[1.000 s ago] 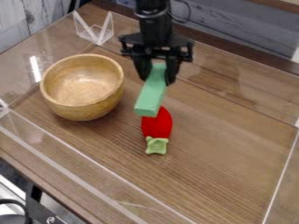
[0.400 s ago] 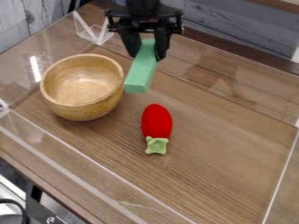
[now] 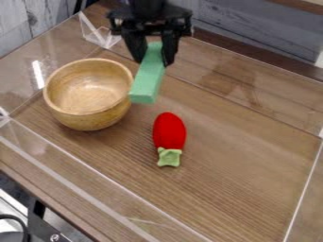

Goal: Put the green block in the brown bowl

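The green block (image 3: pixel 149 77), a long mint-green bar, hangs tilted in the air with its upper end pinched by my gripper (image 3: pixel 153 49), which is shut on it. Its lower end hovers just right of the brown bowl (image 3: pixel 89 93), a round light wooden bowl at the left with nothing visible inside. The black arm comes down from the top edge of the view, above and to the right of the bowl.
A red strawberry-like toy (image 3: pixel 169 135) with a pale green stem lies on the wooden table in front of the block. Clear acrylic walls (image 3: pixel 98 31) edge the table at back left and along the front. A grey wall stands behind.
The gripper has carried the green block left and slightly back, from above the red toy to beside the bowl's right rim. The bowl and toy have stayed put.
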{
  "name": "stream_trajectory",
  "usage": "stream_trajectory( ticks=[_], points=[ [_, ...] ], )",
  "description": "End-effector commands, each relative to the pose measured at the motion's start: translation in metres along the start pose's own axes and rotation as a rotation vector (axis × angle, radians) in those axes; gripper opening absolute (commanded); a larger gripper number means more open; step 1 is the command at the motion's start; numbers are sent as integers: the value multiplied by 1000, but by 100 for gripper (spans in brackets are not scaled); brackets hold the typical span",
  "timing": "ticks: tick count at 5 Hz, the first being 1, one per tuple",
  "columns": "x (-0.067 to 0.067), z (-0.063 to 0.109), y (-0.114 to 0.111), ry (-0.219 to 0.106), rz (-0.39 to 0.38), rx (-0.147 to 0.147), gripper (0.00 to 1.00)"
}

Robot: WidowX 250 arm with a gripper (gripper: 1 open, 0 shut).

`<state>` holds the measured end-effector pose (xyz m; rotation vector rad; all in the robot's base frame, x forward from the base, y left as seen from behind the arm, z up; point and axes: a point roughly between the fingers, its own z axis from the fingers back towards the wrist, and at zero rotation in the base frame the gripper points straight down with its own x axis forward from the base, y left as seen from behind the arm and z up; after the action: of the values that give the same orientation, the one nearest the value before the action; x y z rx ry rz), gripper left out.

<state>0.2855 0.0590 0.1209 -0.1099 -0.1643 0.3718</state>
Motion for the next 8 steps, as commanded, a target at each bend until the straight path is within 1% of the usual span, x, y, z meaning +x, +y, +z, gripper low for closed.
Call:
stream_trajectory(
  ticks=[1, 2, 4, 6, 8],
  points=[
    [-5, 16, -3, -67, 22, -1, 0],
    [-14, 13, -5, -69, 40, 10, 0],
    [4, -8, 19, -70, 40, 19, 0],
    [11, -17, -3, -59, 12, 19, 0],
    [-2, -21, 0, -46, -56, 10, 0]
  ],
)
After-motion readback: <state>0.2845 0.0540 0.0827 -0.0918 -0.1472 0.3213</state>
